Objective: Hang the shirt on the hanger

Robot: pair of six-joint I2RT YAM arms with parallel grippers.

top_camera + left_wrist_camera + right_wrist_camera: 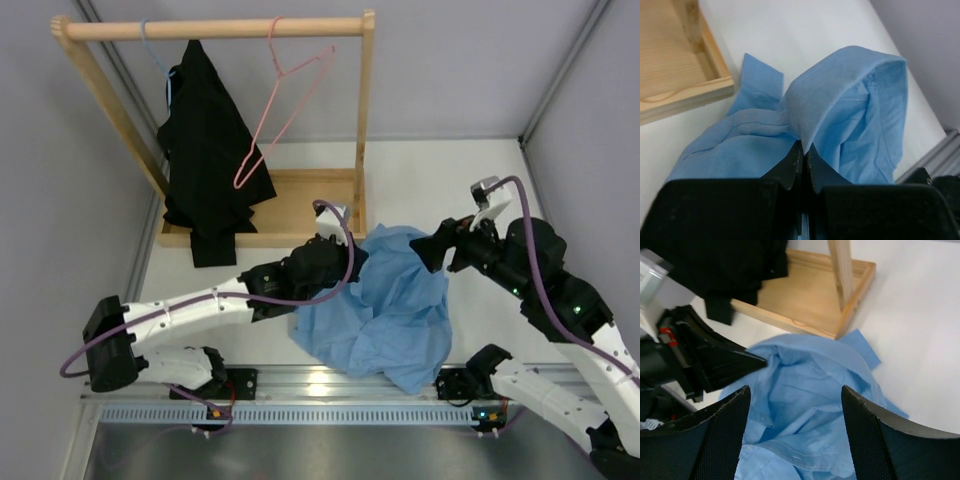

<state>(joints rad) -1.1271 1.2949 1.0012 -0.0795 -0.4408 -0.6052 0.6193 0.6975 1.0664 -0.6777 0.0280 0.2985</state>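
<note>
My left fingers (788,172) are pinched together on a fold of the crumpled light blue button-up shirt (385,310) lying on the white desk (440,170). My right fingers (880,440) hang spread above it. Beyond, the thin pink wire hanger (290,116) hangs from the wooden rail (220,28).

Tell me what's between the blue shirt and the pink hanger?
The wooden rack's base and right post stand between the shirt and the hanger, seen in the top view.

Bright, even light from above. Shadows beside the shirt (385,310) are soft and pale. The metal rail (330,383) at the near edge carries a white glare. In the right wrist view the fingers (720,440) look slightly blurred
</note>
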